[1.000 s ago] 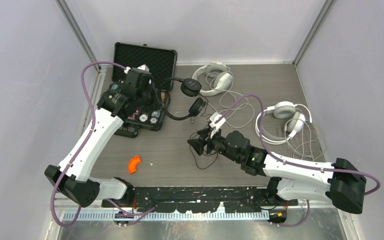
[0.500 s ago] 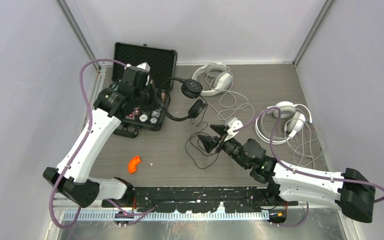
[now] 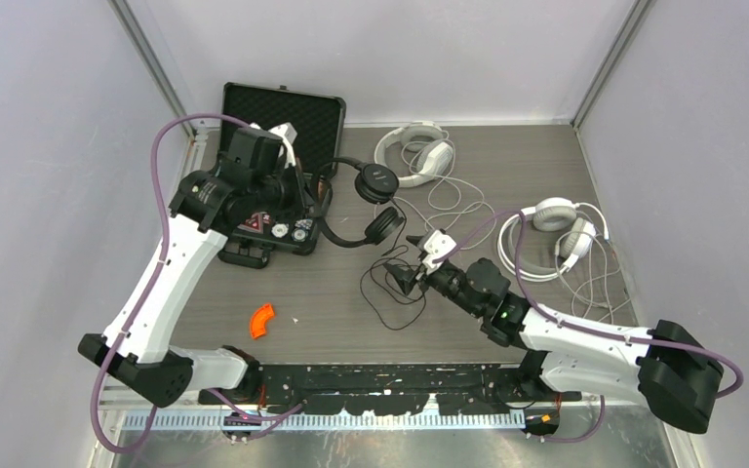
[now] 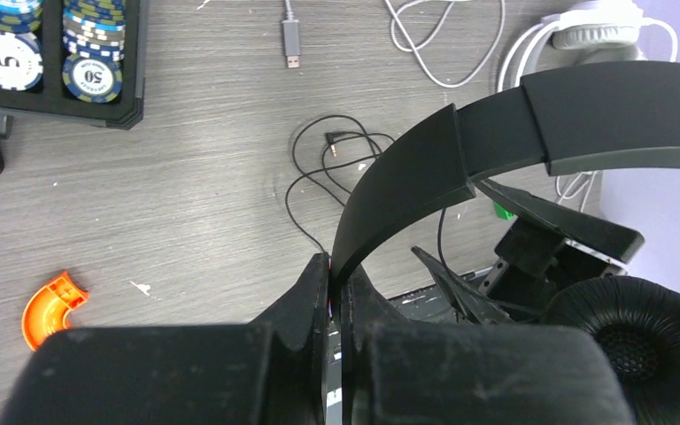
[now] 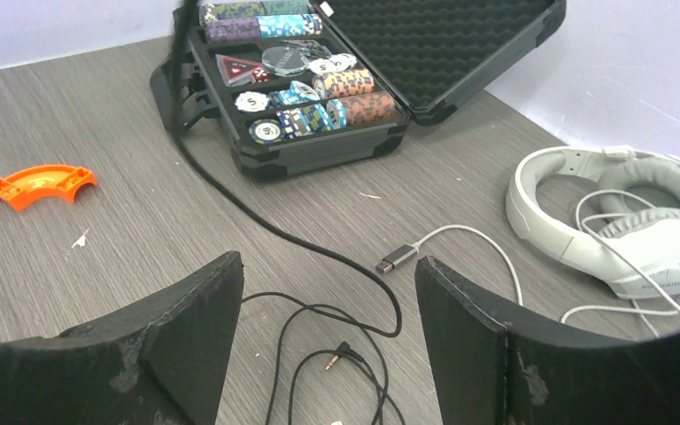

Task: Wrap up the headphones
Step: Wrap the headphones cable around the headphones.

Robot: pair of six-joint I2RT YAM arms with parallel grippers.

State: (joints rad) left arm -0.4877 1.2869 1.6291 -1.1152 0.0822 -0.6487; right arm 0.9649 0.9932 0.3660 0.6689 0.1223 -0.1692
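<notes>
Pinching the headband of the black headphones (image 4: 584, 115), the left tool (image 4: 336, 266) is clamped tight on it and holds the pair beside the open chip case (image 3: 283, 115). The right tool (image 5: 328, 261) stands spread wide with nothing between its jaws, well above the thin black cord (image 5: 314, 312) looped on the bench (image 3: 332, 312). One white headset (image 3: 414, 154) lies near the back wall, a second white headset (image 3: 551, 239) to the right, pale cords loose.

I note the right gripper (image 3: 408, 261) spreading wider over the thin black cord (image 5: 266, 227); the slim black on-ear headset (image 3: 375, 181) shifts nearer.
</notes>
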